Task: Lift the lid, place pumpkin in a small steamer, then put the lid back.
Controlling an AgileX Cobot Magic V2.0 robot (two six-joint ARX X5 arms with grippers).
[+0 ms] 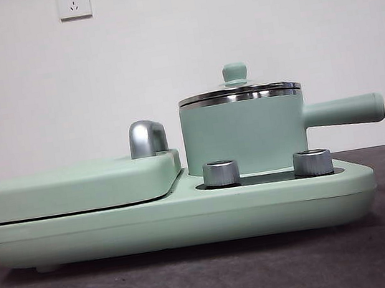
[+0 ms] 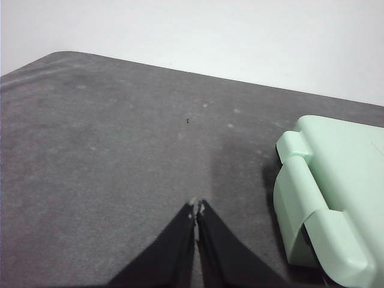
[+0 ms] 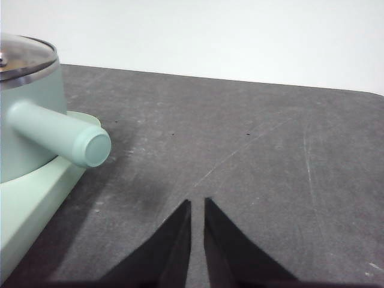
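Both grippers [image 2: 197,207] [image 3: 197,202] shut, empty.

I see a mint-green cooker base [image 1: 175,222] on the dark grey table [image 1: 198,281]. A flat griddle cover [image 1: 76,187] fills its 9 o'clock half, a chrome handle [image 1: 147,138] at the cover's 2 o'clock. Two steel dials [image 1: 221,173] and [image 1: 312,162] stand at 4 o'clock. Wall sockets [image 1: 73,2] sit at 11 and 1 o'clock.

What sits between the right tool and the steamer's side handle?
Only bare dark table between the right tool and the handle of the steamer, seen in the right wrist view.
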